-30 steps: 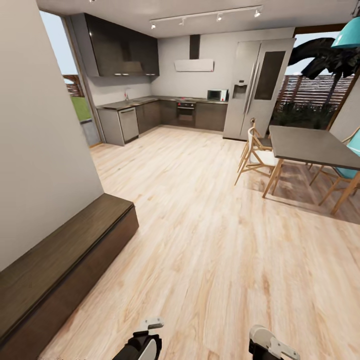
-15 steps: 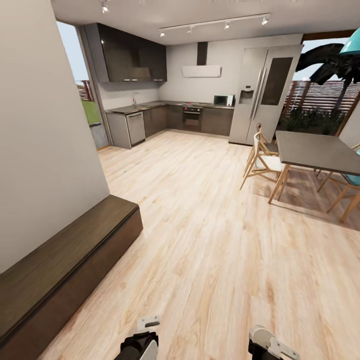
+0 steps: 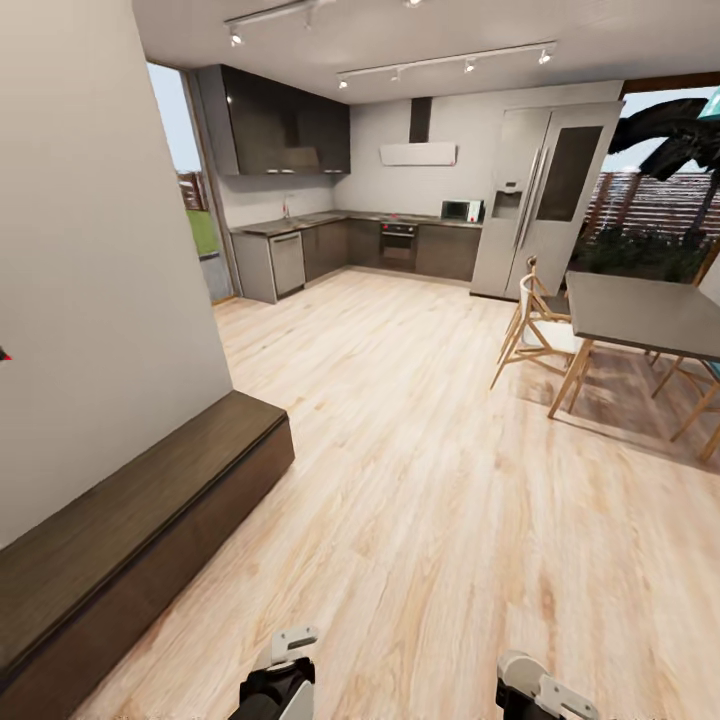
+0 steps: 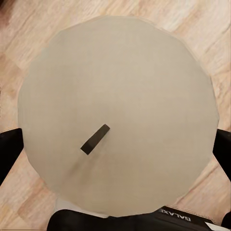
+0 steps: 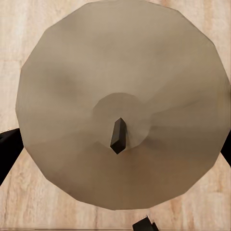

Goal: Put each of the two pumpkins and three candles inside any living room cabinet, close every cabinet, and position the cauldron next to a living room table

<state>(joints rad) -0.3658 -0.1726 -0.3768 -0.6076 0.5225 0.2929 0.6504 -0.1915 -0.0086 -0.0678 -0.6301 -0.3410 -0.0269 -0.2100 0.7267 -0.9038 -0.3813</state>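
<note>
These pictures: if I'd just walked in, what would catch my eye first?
Most likely the beige candle held between the left gripper's dark fingers, seen from above with its dark wick, and a second candle in the right gripper. In the head view, a long dark brown cabinet lies low along the wall at left, across the pale wood floor from a dining table with chairs.

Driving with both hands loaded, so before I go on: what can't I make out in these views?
- Left wrist view: the left candle, held in the left gripper, blocks its own sides and the floor below.
- Right wrist view: the same for the right candle in the right gripper.
- Head view: the cabinet is cut off by the left and bottom edges, so whether every front is shut is unclear.
- Head view: the dining table is cut off by the right edge.
</note>
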